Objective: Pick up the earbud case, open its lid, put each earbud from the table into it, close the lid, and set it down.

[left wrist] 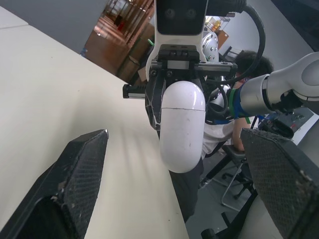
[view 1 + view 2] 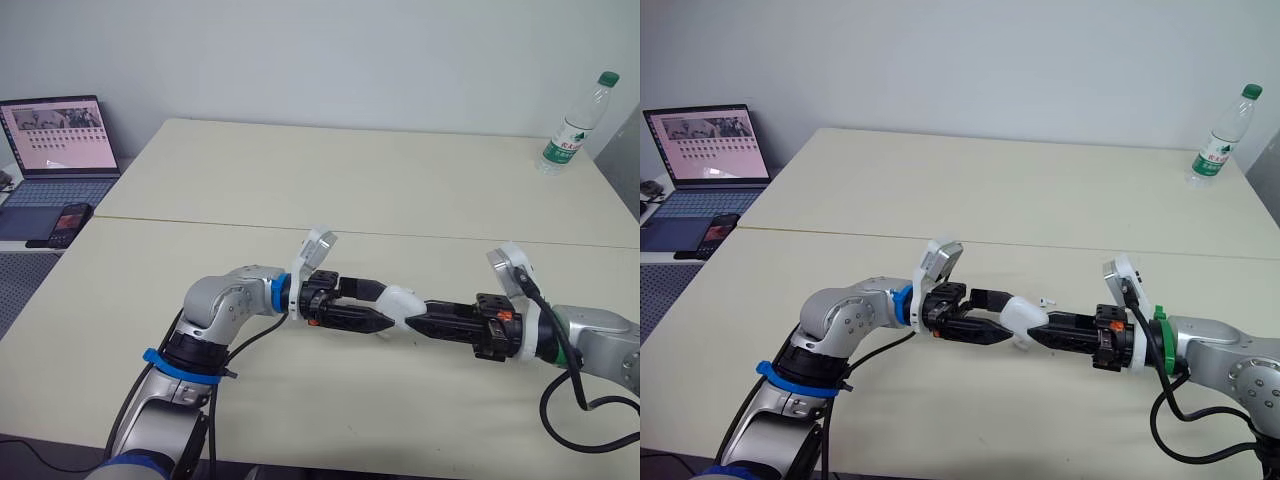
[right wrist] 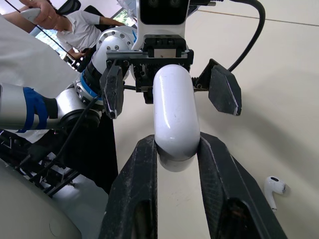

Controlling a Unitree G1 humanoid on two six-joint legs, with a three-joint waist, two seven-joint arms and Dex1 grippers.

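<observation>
Clamped in right gripper (image 3: 178, 144), case (image 3: 172, 109), low over table (image 2: 300, 180). Spread wide to either side of its far end, left gripper (image 1: 174, 137), seemingly clear of it. Nearby on table, earbud (image 3: 273, 190).

You see cream table (image 2: 300, 170), seam running across its middle. Both arms meet over near half, tip to tip. Your right gripper (image 2: 420, 322) reaches in from right, black fingers closed on white earbud case (image 2: 403, 302). Your left gripper (image 2: 384, 308) faces it from left, fingers spread, one above, one below, tips just beside case. Far right corner: clear water bottle (image 2: 575, 125), green cap, upright. Off table's left edge: open laptop (image 2: 60, 140), screen lit, dark phone (image 2: 68, 222) lying near its front corner.
</observation>
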